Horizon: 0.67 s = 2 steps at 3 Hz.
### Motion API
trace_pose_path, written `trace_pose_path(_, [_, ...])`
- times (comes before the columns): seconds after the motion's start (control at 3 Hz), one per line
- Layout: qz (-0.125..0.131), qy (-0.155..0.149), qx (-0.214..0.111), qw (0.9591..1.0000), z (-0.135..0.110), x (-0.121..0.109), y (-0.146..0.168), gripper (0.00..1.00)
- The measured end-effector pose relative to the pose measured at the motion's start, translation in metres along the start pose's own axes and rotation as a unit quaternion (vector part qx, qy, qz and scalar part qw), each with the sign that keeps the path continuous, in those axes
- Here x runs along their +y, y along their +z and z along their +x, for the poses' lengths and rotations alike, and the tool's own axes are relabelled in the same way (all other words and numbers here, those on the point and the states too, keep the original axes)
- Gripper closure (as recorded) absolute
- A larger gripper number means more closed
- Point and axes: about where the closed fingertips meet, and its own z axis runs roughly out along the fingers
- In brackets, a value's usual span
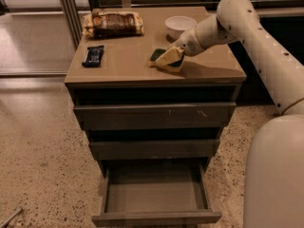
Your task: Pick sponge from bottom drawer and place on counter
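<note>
Tan counter (128,65), gripper (167,59) low on it, jaws wide open at the green sponge (156,54)

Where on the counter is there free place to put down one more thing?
The widest bare patch on the counter is the front middle, between the snack bar and the sponge under the gripper. The front right corner, beside the gripper, is also bare. The back is crowded: bread bag, bowl.
</note>
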Motion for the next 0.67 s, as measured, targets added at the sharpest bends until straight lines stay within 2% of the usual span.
trace_pose_path(0.33, [0.0, 0.0, 0.0, 1.0, 0.0, 0.0, 0.0001, 0.0])
trace_pose_path(0.67, [0.0, 0.0, 0.0, 1.0, 0.0, 0.0, 0.0001, 0.0])
